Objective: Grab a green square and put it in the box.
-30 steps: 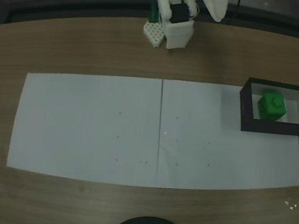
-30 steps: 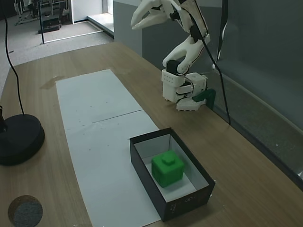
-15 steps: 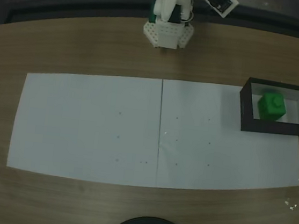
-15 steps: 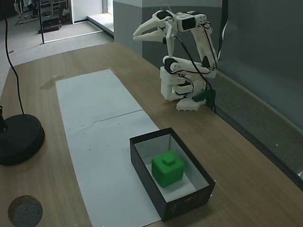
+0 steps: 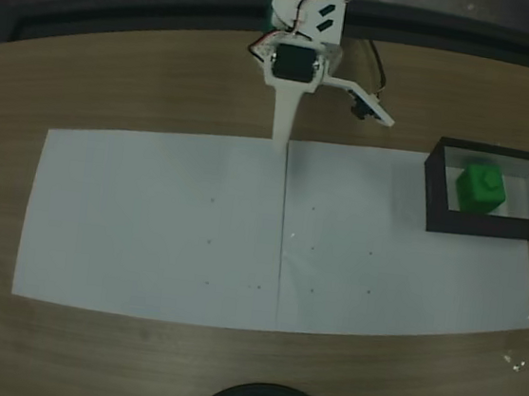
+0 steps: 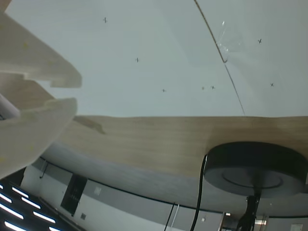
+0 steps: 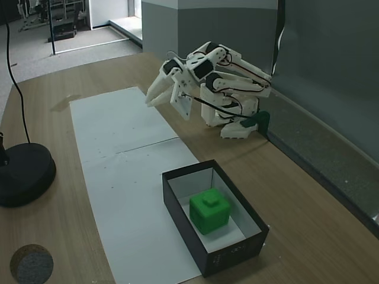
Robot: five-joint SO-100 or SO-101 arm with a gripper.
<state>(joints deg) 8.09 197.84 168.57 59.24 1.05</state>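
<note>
Arm folded down since earlier; gripper (image 7: pixel 167 106) empty, jaws shut; green square (image 7: pixel 209 210) in box (image 7: pixel 175 204).

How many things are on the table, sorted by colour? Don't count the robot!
Green: 1, the green square
Black: 2, the box and the round black base
White: 2, the paper sheets
Total: 5
</note>
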